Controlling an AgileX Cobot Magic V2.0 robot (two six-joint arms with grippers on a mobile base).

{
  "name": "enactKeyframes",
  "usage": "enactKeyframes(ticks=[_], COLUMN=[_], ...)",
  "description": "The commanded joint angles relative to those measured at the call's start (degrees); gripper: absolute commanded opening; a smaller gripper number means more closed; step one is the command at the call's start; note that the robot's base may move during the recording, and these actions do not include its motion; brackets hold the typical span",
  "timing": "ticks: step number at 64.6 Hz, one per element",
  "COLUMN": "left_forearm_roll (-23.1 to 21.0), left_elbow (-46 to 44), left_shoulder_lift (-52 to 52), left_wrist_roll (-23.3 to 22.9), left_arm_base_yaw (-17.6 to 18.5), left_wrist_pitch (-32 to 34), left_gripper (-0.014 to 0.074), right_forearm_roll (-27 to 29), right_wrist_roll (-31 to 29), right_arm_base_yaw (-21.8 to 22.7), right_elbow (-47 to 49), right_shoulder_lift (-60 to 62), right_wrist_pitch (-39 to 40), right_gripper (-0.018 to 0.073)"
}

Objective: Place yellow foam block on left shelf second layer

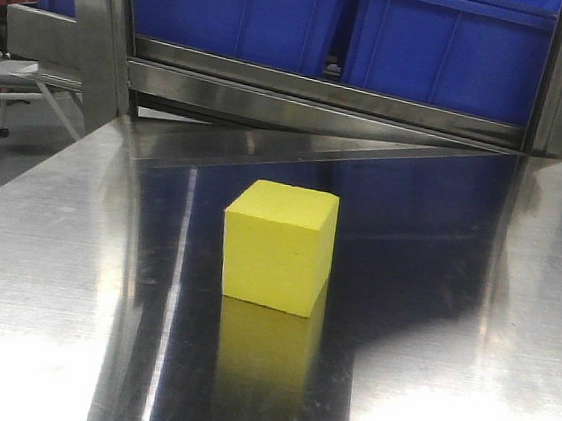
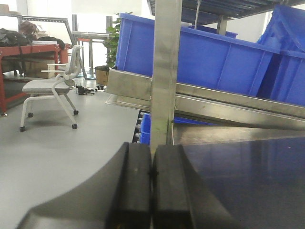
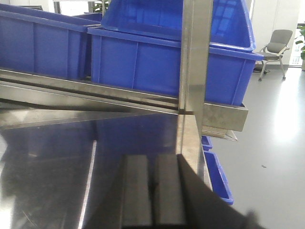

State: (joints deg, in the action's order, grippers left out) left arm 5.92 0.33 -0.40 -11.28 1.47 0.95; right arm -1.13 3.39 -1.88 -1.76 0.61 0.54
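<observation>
front view: yellow foam block (image 1: 278, 246) sits on steel table (image 1: 46, 246).

Blue bins (image 1: 439, 46) cropped at top edge, left gripper (image 2: 151, 160) base cut off below

A polished, mirror-like stainless steel tabletop (image 1: 56, 247) carries one bright yellow matte foam cube (image 1: 277, 245), standing flat near its middle. Behind it, a slanted steel shelf (image 1: 324, 89) holds blue plastic bins (image 1: 450, 37).
</observation>
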Motion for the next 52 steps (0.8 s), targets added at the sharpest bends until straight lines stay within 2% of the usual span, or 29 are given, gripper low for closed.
enactKeyframes(ticks=[1, 23, 43, 52], left_forearm_roll=[-0.2, -0.2, -0.2, -0.2], left_elbow=[1.4, 1.4, 1.4, 1.4], left_shoulder_lift=[-1.1, -1.1, -1.1, -1.1], left_wrist_roll=[-0.3, -0.3, -0.3, -0.3], left_arm_base_yaw=[-0.1, -0.1, -0.1, -0.1], left_wrist_pitch=[5.0, 5.0, 5.0, 5.0], left_gripper=[0.0137, 0.0137, 0.0137, 0.0137], right_forearm_roll=[-0.5, -0.5, -0.5, -0.5], right_wrist_roll=[-0.3, -0.3, -0.3, -0.3], right_arm_base_yaw=[0.5, 0.5, 0.5, 0.2], right_elbow=[1.3, 1.5, 10.2, 13.9], right_shoulder_lift=[1.1, 1.1, -2.7, -9.2], right_wrist_pitch=[5.2, 5.1, -10.1, -11.6], right_gripper=[0.0065, 0.0065, 0.0065, 0.0065])
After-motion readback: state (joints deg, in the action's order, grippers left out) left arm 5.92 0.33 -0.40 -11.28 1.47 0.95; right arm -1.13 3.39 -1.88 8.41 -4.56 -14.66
